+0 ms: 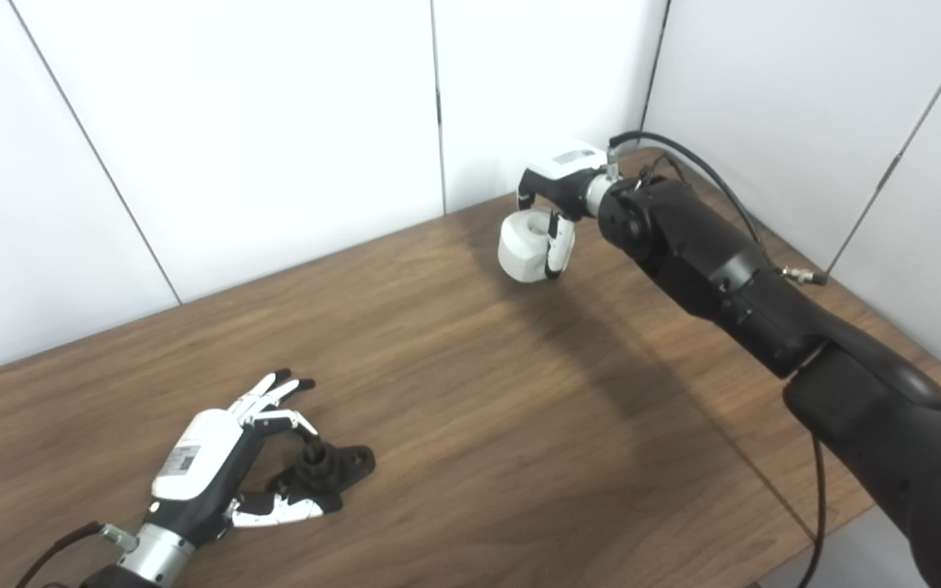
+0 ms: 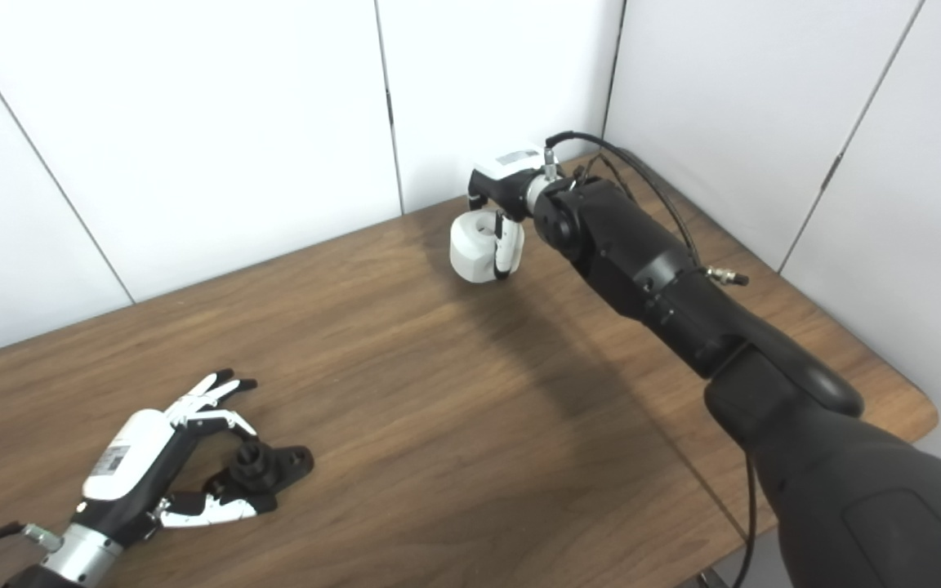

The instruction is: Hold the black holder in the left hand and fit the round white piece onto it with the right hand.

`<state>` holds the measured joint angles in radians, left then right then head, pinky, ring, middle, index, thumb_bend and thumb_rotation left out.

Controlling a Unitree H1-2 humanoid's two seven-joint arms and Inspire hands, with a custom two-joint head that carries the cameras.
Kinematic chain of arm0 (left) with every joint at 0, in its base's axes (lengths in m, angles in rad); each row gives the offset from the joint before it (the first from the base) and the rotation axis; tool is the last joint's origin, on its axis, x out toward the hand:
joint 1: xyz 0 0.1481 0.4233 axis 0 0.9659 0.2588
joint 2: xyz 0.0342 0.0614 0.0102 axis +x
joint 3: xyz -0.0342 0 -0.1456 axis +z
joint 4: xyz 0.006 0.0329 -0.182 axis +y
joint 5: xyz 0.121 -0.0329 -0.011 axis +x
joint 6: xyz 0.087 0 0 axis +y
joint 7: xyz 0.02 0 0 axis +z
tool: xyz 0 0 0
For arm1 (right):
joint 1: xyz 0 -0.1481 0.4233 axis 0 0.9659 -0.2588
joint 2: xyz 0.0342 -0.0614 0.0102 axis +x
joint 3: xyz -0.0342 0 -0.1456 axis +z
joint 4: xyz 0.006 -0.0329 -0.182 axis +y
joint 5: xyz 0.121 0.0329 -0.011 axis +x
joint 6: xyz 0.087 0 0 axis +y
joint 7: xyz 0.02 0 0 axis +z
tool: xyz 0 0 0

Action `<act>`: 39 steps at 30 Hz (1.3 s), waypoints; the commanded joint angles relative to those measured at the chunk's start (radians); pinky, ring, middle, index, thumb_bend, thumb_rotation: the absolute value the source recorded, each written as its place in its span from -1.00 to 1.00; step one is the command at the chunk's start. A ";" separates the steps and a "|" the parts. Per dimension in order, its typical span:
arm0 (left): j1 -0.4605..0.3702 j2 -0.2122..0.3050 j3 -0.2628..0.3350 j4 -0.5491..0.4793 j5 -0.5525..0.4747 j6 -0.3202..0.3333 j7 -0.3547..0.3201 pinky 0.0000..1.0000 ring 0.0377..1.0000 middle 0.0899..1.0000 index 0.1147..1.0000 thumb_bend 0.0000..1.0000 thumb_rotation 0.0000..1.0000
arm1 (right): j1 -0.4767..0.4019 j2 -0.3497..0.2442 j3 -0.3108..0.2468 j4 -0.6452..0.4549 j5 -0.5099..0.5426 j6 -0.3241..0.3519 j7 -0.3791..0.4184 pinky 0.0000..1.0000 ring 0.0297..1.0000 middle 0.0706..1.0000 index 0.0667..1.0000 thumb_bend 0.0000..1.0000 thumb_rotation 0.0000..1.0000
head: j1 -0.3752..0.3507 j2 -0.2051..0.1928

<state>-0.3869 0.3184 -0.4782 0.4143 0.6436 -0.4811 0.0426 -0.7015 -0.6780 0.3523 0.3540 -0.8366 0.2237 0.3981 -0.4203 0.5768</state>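
1. Left hand (image 1: 217, 465), near front-left edge of desk (image 1: 479, 457): fingers (image 1: 274, 390) partly spread, thumb low; black holder (image 1: 332, 469) lies on the desk betw. thumb and fingers. Hand cups it but grip not yet closed; whether the pads touch it can't be told.
2. Right hand (image 1: 556, 200), far back of desk nr. the wall corner: fingers curled down round the round white piece (image 1: 524, 245), gripping it from above. Piece looks at or just off the desk surface; can't tell which.
3. Holder and white piece are well apart, at opposite ends of the desk.
4. Step in hand (judgement): pick-up phase. Right side has its part; left side is at the grasp, not secured. Fitting not begun.
5. Next move calls for: left fingers close firmly on the holder's base, leaving its raised stub free and facing up/outward; then lift. Right arm carries the piece across twd. centre, its hollow aligned w/ the stub before pressing on.
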 commanded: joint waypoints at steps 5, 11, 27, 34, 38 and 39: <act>0.156 0.039 -0.026 0.083 0.047 0.042 -0.022 0.85 0.95 0.80 -0.17 0.05 -0.88 | -0.050 -0.037 -0.044 -0.121 0.004 0.001 0.006 0.67 0.69 0.55 -0.12 0.05 -0.72 | 0.080 0.002; 0.158 0.021 -0.035 0.081 0.054 0.051 -0.023 0.86 0.96 0.80 -0.17 0.05 -0.87 | -0.057 -0.038 -0.053 -0.217 0.019 0.003 0.069 0.69 0.76 0.55 -0.12 0.05 -0.72 | 0.184 0.020; 0.145 -0.033 -0.061 0.058 0.098 0.127 -0.037 0.89 0.98 0.82 -0.17 0.05 -0.87 | -0.080 -0.022 -0.025 -0.466 0.047 -0.095 0.279 0.69 0.79 0.54 -0.12 0.05 -0.71 | 0.384 0.074; 0.133 -0.055 -0.067 0.054 0.102 0.156 -0.046 0.90 0.98 0.80 -0.17 0.05 -0.87 | -0.087 0.015 -0.014 -0.547 0.058 -0.128 0.325 0.67 0.77 0.55 -0.12 0.05 -0.71 | 0.430 0.096; 0.123 -0.068 -0.074 0.053 0.111 0.173 -0.047 0.87 0.97 0.81 -0.17 0.05 -0.87 | -0.092 0.040 -0.021 -0.596 0.094 -0.115 0.375 0.76 0.82 0.57 -0.12 0.05 -0.71 | 0.447 0.105; 0.121 -0.071 -0.075 0.055 0.111 0.174 -0.047 0.87 0.97 0.81 -0.17 0.05 -0.87 | -0.093 0.043 -0.024 -0.604 0.111 -0.119 0.384 0.77 0.81 0.56 -0.12 0.05 -0.71 | 0.452 0.110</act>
<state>-0.3747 0.2679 -0.4896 0.3798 0.6850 -0.3910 0.0436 -0.7302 -0.6222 0.3574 -0.2152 -0.7463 0.1101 0.7773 0.0261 0.6811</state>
